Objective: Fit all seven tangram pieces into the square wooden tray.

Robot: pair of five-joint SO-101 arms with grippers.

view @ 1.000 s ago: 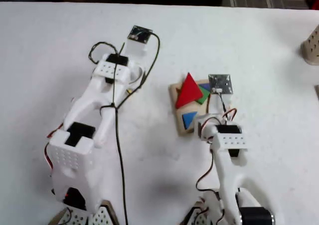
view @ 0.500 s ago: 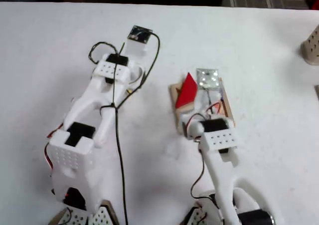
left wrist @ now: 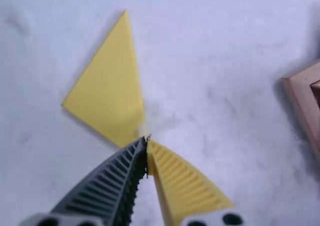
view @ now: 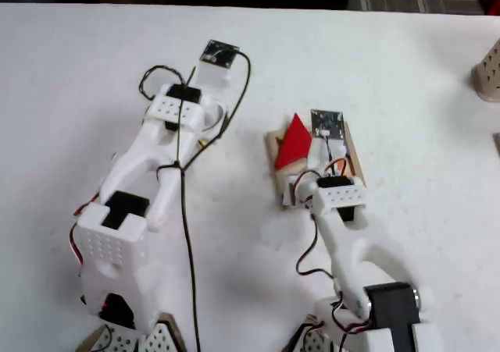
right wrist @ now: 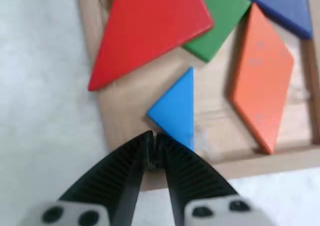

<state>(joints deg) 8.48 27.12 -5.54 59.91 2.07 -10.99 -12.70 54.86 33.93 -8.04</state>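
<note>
Right tool (right wrist: 154,140) advanced over tray (right wrist: 125,103), closed

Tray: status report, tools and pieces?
Left tool shut beside yellow triangle on table. Right tool shut over tray, at light-blue triangle. Red triangle lies across tray rim.

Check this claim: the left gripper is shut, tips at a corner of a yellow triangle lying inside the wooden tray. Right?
No. The left wrist view shows the yellow triangle lying on the white table, outside the wooden tray. The left gripper is shut at its corner.
</note>
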